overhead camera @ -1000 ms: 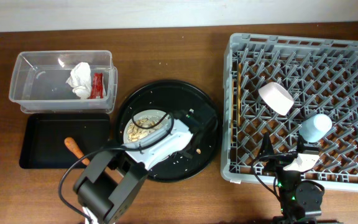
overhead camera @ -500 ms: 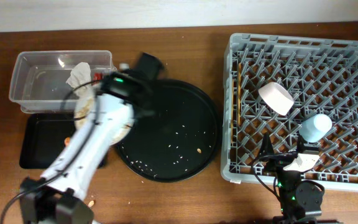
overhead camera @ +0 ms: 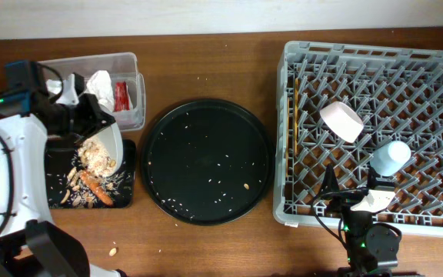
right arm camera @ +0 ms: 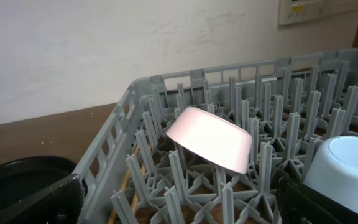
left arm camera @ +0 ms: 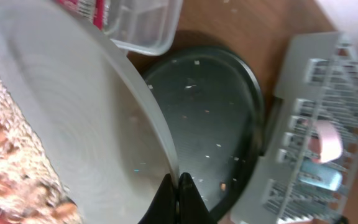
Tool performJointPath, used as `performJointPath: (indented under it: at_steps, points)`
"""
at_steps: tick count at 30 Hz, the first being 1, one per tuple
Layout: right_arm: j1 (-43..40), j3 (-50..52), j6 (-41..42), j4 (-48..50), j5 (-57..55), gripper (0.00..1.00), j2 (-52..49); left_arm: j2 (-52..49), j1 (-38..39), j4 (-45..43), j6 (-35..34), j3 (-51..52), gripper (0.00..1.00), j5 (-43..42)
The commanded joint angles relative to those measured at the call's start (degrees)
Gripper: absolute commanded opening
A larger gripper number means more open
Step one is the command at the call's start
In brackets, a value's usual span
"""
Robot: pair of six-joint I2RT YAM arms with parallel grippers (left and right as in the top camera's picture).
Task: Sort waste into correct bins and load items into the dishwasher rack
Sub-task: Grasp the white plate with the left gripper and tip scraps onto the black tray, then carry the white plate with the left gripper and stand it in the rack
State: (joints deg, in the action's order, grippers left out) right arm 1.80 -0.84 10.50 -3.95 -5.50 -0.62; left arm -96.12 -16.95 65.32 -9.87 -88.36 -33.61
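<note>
Plainly, by count: one white plate [overhead camera: 114, 146], one white bowl [overhead camera: 341, 121], one light-blue cup [overhead camera: 391, 158], one pair of wooden chopsticks [overhead camera: 291, 115], one crumpled napkin [overhead camera: 98, 83], one red wrapper [overhead camera: 121, 96], one sausage piece [overhead camera: 94, 187], and a loose scatter of rice scraps [overhead camera: 91, 158] too many to number. There are two bins, one round black tray [overhead camera: 206, 161] and one dishwasher rack [overhead camera: 375, 54].

Seen from overhead, the left gripper [left arm camera: 178, 186] sits at 9 o'clock, its fingertips pinched narrow on the plate's rim. The plate is tilted steeply over the shallow black tray [overhead camera: 128, 185], where the rice and the sausage piece lie. The clear tub [overhead camera: 133, 115] at 10 o'clock holds the napkin and the wrapper.

The rack fills 3 o'clock, with the bowl and the cup upside down on its pegs and the chopsticks along its left wall.

The right gripper [overhead camera: 350, 188] hangs at 5 o'clock over the rack's near edge, fingers spread, holding nothing.
</note>
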Motion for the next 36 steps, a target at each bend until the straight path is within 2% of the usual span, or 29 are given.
performJointPath:
  at_steps: [1, 6, 9, 13, 15, 16, 22, 27, 30, 32, 33, 34, 35, 36]
  points:
    - [-0.4, 0.5, 0.0, -0.1, -0.7, 0.98, 0.4, 1.9, -3.6, 2.0, 6.8, 0.3, 0.01, -10.9]
    - [-0.4, 0.5, 0.0, 0.0, -0.7, 0.98, 0.4, 5.4, -10.1, 9.1, 7.4, 0.3, 0.0, -12.7]
    - [-0.4, 0.5, 0.0, 0.0, -0.7, 0.98, 0.4, 8.1, -15.4, 11.6, 10.5, 0.3, 0.0, -13.0]
    - [-0.4, 0.5, 0.0, -0.1, -0.7, 0.98, 0.4, 10.6, -23.0, 11.8, 23.6, 5.8, 0.0, -30.4]
    - [-0.4, 0.5, 0.0, 0.0, -0.7, 0.98, 0.4, 11.1, -26.5, 11.8, 28.7, 10.0, 0.0, -35.2]
    - [-0.4, 0.5, 0.0, 0.0, -0.7, 0.98, 0.4, 11.1, -29.3, 11.9, 34.0, 14.1, 0.0, -38.9]
    - [-0.4, 0.5, 0.0, -0.1, -0.7, 0.98, 0.4, 11.9, -31.2, 15.0, 45.3, 18.1, 0.0, -46.0]
    - [-0.4, 0.5, 0.0, 0.0, -0.7, 0.98, 0.4, 14.8, -29.3, 14.6, 45.3, 18.1, 0.0, -45.7]
    - [-0.4, 0.5, 0.0, 0.0, -0.7, 0.98, 0.4, 15.4, -19.5, 12.2, 45.2, 18.1, 0.0, -46.9]
    - [-0.4, 0.5, 0.0, -0.1, -0.7, 0.98, 0.4, 15.4, -9.9, 6.3, 43.0, 18.1, 0.0, -50.1]
    - [-0.4, 0.5, 0.0, -0.1, -0.7, 0.98, 0.4, 15.3, -4.1, -1.0, 37.0, 18.1, 0.0, -51.8]
    - [-0.4, 0.5, 0.0, 0.0, -0.7, 0.98, 0.4, 15.3, 2.3, -12.5, 27.3, 18.1, 0.0, -51.7]
    - [-0.4, 0.5, 0.0, -0.1, -0.7, 0.98, 0.4, 15.3, 5.8, -19.7, 21.0, 18.1, 0.0, -50.6]
    - [-0.4, 0.5, 0.0, -0.1, -0.7, 0.98, 0.4, 15.2, 10.6, -30.4, 11.5, 18.1, 0.0, -47.1]
